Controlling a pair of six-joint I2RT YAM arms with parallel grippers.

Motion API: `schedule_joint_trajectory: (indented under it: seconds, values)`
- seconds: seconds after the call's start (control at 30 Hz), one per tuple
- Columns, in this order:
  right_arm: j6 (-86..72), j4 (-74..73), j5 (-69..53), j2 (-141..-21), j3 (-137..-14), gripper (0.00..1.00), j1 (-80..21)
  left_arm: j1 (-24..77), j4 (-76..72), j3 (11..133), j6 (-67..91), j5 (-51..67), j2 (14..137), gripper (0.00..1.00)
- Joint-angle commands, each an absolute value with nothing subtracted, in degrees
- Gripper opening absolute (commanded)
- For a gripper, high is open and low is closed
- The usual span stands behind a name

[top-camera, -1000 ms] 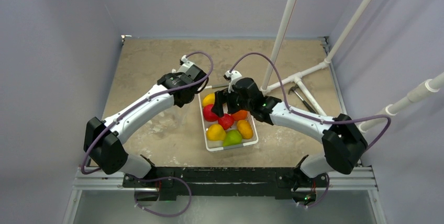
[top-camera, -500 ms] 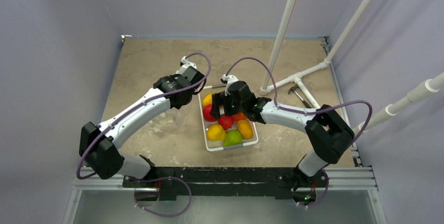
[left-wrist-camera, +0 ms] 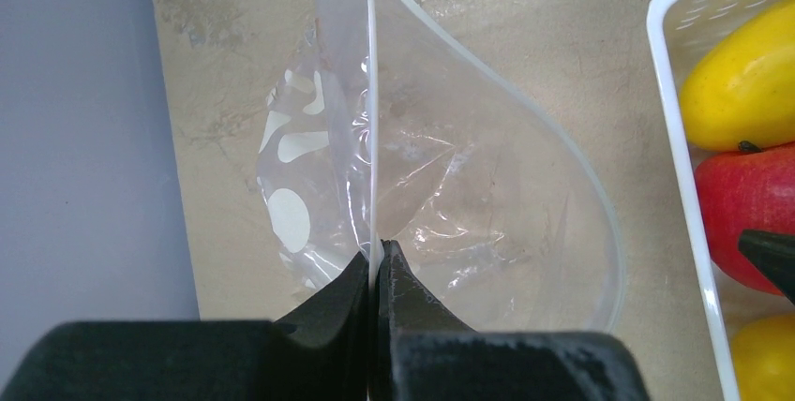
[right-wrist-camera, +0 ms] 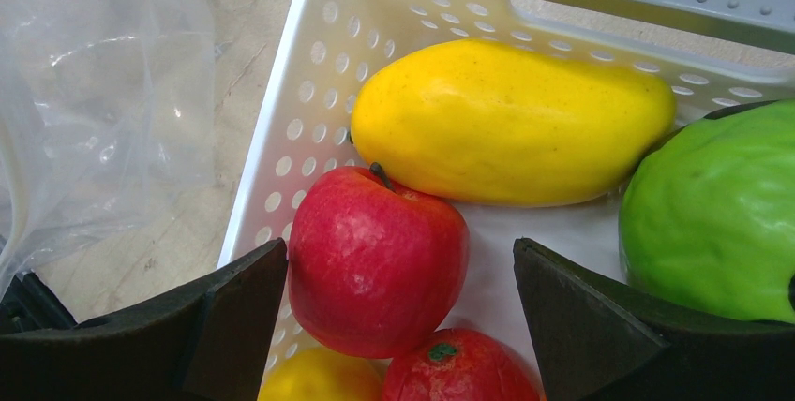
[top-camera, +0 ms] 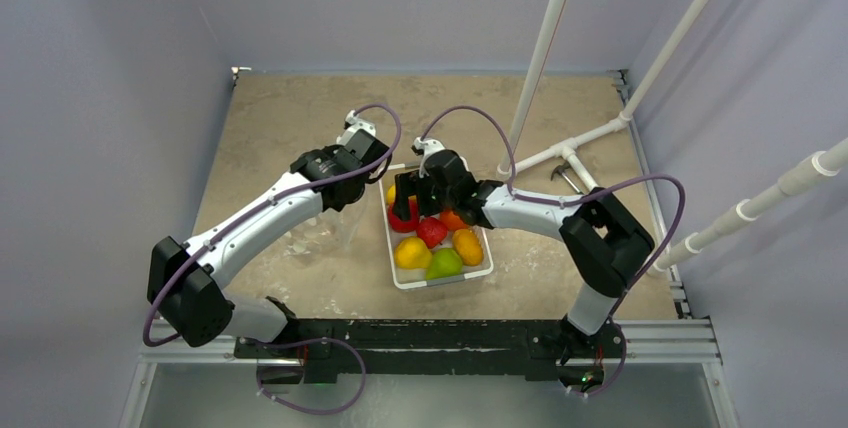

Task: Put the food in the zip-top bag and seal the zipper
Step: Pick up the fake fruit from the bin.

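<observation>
In the tray, an apple (right-wrist-camera: 375,260) is straddled just ahead of the wide right hand (right-wrist-camera: 401,274), while the zipper (left-wrist-camera: 371,92) of the bag (left-wrist-camera: 469,195) is pinched by the left hand (left-wrist-camera: 377,265).

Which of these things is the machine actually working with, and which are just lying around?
In the job: toy fruits, clear zip-top bag, its zipper pinched in the left pincer, open right pincer over the red apple.
Lying about: white tray holding the fruit, white pipes, small tool beside them.
</observation>
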State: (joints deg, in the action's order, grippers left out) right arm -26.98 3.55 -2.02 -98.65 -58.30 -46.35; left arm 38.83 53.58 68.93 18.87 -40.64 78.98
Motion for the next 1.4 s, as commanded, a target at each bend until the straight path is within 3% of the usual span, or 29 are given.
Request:
schedule_joint_trajectory:
  seconds: [0.0, 0.47, 0.97, 1.37]
  values:
    - [-26.3, 4.7, -1.7, -99.5, -60.9, 0.92, -46.5, 39.2, 52.2, 68.8, 18.5, -40.7, 77.1, 0.0]
    - [-25.0, 5.4, -6.6, -102.4, -60.4, 0.8, -46.6, 39.2, 51.1, 67.9, 18.5, -40.5, 77.7, 0.0]
    - [-24.0, 3.5, -5.1, -99.9, -62.7, 0.33, -46.6, 39.2, 51.3, 68.3, 18.5, -40.7, 77.8, 0.0]
    - [-23.8, -0.9, -2.4, -93.5, -65.7, 0.24, -46.6, 39.2, 51.8, 70.0, 18.1, -39.4, 78.2, 0.0]
